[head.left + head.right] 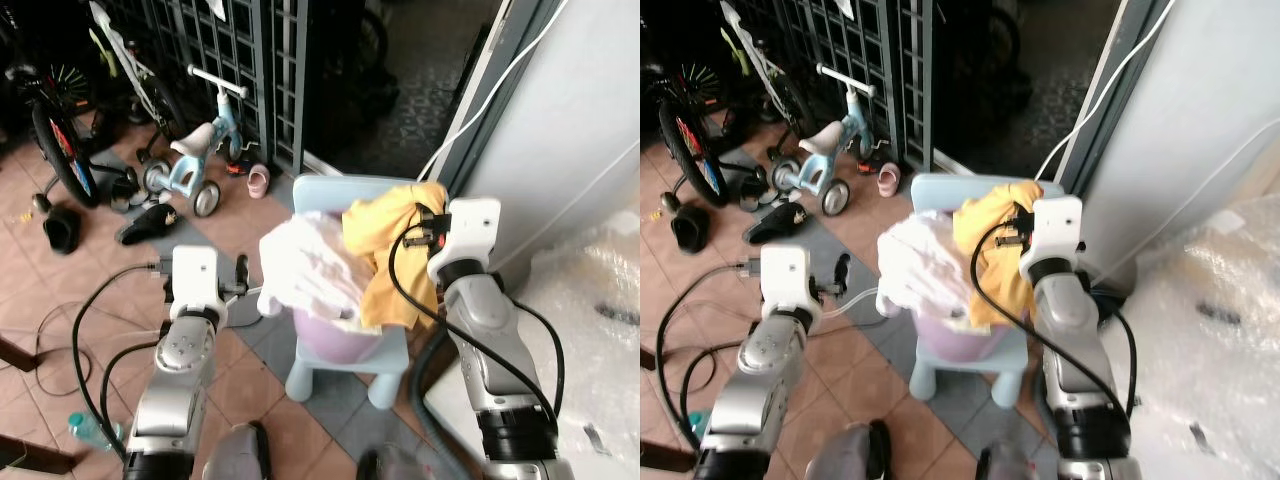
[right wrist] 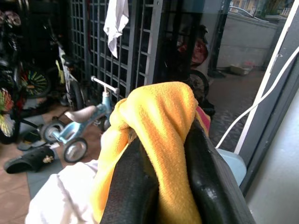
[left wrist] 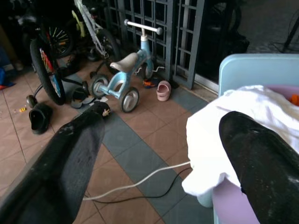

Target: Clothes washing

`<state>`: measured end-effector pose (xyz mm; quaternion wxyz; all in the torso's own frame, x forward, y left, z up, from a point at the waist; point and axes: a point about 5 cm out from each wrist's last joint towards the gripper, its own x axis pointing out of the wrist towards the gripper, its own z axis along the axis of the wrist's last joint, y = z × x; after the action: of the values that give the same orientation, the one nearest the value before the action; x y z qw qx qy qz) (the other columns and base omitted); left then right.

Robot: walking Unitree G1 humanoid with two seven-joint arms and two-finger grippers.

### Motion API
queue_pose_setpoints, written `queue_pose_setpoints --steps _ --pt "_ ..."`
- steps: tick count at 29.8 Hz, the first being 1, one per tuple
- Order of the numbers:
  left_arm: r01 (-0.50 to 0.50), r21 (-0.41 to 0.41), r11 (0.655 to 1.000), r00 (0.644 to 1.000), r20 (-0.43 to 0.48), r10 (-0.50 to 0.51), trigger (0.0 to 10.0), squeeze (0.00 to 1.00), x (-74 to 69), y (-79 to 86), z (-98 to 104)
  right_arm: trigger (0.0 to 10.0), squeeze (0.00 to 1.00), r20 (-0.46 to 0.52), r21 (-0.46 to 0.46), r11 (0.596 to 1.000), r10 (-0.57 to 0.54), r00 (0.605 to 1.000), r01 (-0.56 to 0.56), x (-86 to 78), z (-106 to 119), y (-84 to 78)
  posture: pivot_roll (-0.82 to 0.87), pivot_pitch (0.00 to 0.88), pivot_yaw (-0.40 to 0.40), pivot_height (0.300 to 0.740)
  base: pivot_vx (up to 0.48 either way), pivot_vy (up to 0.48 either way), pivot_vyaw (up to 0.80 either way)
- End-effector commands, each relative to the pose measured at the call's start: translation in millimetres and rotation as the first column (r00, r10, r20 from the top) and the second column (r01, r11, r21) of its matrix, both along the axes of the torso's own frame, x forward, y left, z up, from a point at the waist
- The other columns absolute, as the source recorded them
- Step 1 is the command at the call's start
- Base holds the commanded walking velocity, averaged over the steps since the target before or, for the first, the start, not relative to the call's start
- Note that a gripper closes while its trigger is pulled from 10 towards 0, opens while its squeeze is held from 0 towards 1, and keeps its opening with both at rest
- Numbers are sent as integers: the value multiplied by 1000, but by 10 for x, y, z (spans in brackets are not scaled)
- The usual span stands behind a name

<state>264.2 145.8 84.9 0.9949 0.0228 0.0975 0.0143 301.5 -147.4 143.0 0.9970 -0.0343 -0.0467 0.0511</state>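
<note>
Right gripper [image 2: 161, 186], centre frame, pinches the yellow cloth [image 1: 392, 240] above the basket [image 1: 335, 340]. Left gripper [image 3: 163, 154] gapes wide, holding nothing, beside the white cloth [image 1: 300, 265]. Open tile floor [image 1: 70, 290] lies lower left; the right wrist view adds a hanging rag [image 2: 115, 21].

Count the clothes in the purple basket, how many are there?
3 that I can see: a yellow cloth held up by the right end effector, a white cloth draped over the basket's left side, and an orange-red one in the basket. More may be hidden underneath.
</note>
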Motion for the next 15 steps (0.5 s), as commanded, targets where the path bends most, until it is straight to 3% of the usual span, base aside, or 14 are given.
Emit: queue_pose_setpoints --steps 1,8,15 --pt "13 6 1000 1000 0 -13 10000 0 29 -30 10 10000 0 13 -5 999 -35 999 35 -22 8 -82 -44 0 3 740 0 0 -800" --pt "15 1 1000 1000 -3 -15 10000 0 21 -41 -10 10000 0 3 -3 999 -45 999 45 -48 -25 -86 -50 0 6 740 0 0 -800" --pt "81 -3 997 997 17 -81 10000 0 51 -93 15 10000 0 13 -13 998 -65 998 65 -51 -11 -127 -76 0 37 740 0 0 -800"
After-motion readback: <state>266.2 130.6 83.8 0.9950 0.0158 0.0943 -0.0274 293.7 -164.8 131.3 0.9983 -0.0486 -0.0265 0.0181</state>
